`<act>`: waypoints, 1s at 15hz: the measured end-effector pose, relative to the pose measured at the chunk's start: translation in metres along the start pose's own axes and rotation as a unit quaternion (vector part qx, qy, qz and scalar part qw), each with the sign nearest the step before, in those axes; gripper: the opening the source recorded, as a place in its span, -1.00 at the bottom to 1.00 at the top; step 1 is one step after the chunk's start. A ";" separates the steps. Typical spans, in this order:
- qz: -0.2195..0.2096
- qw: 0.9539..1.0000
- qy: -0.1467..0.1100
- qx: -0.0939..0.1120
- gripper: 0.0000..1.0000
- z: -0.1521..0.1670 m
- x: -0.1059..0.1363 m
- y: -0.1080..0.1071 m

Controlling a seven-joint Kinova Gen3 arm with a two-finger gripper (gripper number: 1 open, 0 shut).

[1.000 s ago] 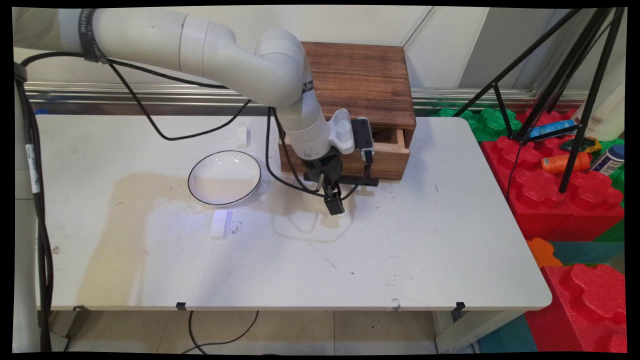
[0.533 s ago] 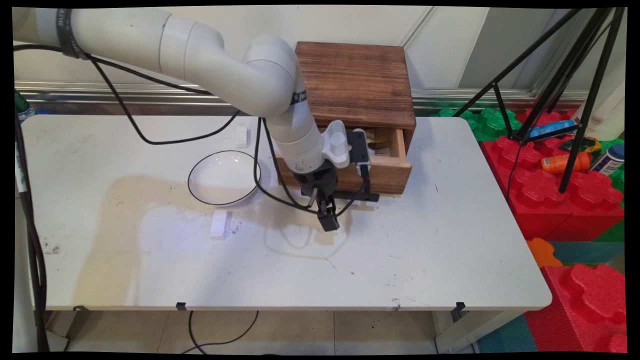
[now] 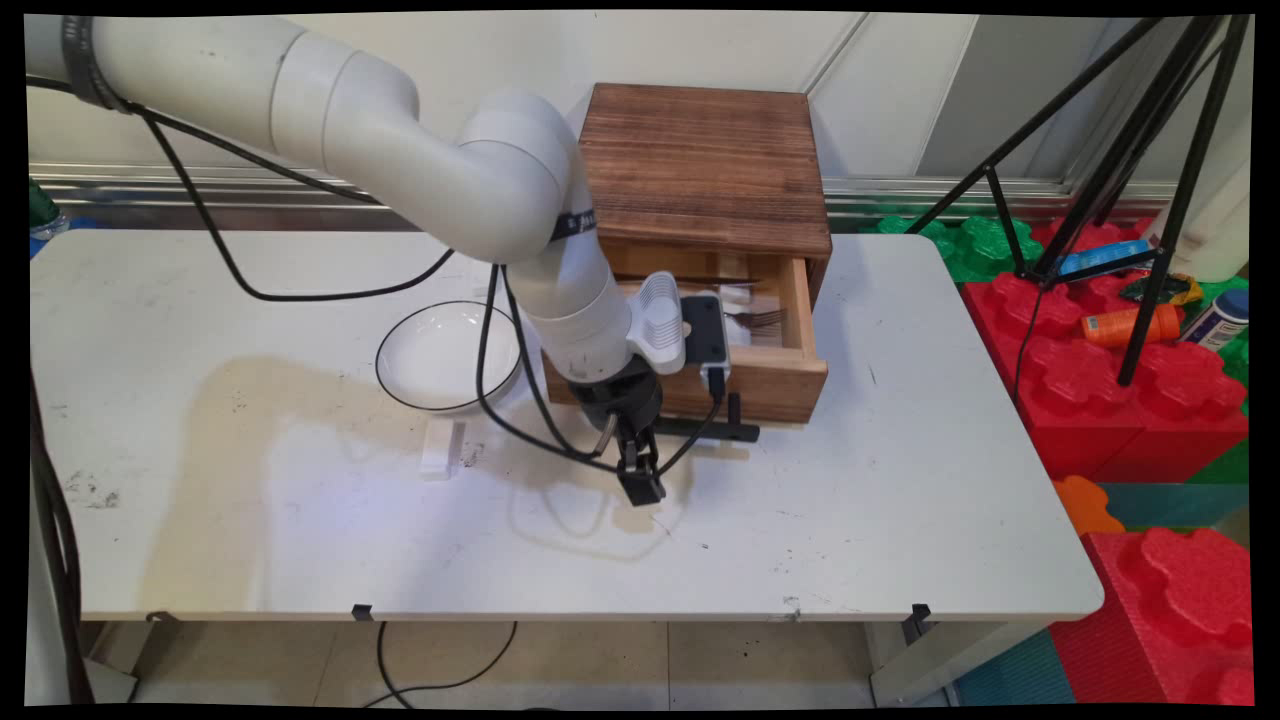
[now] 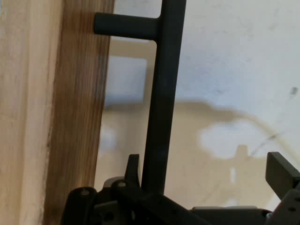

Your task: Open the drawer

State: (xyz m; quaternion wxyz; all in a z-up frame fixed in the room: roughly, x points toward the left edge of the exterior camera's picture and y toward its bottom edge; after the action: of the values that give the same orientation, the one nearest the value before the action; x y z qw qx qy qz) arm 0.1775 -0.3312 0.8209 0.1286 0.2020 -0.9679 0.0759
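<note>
A dark wooden box [image 3: 705,165] stands at the back of the white table [image 3: 900,520], its drawer [image 3: 790,378] pulled partly out. Forks and white items lie inside the drawer. My gripper [image 3: 640,488] points down at the table just in front of the drawer's left end. In the hand view the black handle bar [image 4: 161,93] runs between my fingers, close against the left fingertip [image 4: 132,165]. The right fingertip [image 4: 281,172] stands far off, so the gripper [image 4: 206,173] is open around the bar. The drawer front [image 4: 56,117] fills the left side of the hand view.
A white bowl with a dark rim [image 3: 448,355] sits left of the drawer, and a small white block [image 3: 441,447] lies in front of it. A black tripod [image 3: 1130,200] and red foam blocks [image 3: 1100,400] stand beyond the table's right edge.
The gripper has moved toward the table's near edge, and the drawer has slid further out with it, uncovering the forks inside.
</note>
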 end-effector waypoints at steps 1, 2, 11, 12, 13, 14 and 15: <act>0.001 1.000 0.000 -0.004 1.00 -0.001 -0.001 0.005; 0.003 1.000 -0.001 -0.006 1.00 -0.003 -0.003 0.010; 0.020 0.999 0.001 -0.029 1.00 -0.014 -0.010 0.045; 0.022 0.999 0.002 -0.031 1.00 -0.015 -0.011 0.048; 0.024 0.999 0.002 -0.033 1.00 -0.016 -0.011 0.052; 0.026 0.999 0.002 -0.036 1.00 -0.017 -0.012 0.056; 0.027 0.999 0.002 -0.038 1.00 -0.019 -0.013 0.058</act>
State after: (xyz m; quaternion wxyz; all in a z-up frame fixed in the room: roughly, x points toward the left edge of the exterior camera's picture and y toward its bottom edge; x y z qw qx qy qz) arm 0.1690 -0.2697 0.8294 0.1360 0.1709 -0.9749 0.0434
